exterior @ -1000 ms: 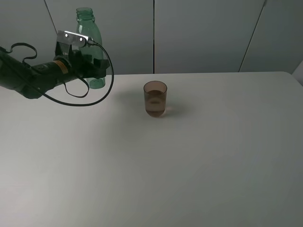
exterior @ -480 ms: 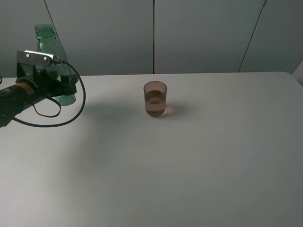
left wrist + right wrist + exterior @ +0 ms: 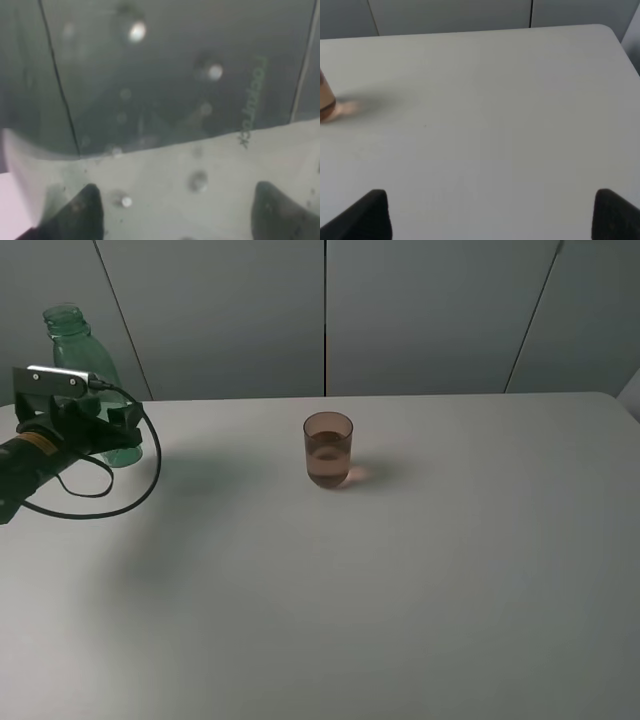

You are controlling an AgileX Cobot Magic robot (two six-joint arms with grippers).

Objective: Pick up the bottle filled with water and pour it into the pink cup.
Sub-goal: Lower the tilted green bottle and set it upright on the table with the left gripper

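Bottle (image 3: pixel 84 380), upright and clamped in the left gripper (image 3: pixel 112 430), has travelled to the tabletop's (image 3: pixel 400 590) far left, well apart from the cup (image 3: pixel 328 449) holding liquid, so pouring looks finished.

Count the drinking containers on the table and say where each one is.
2. The green bottle stands upright at the table's far left, in the left tool. The pink cup stands alone near the middle, holding some liquid.
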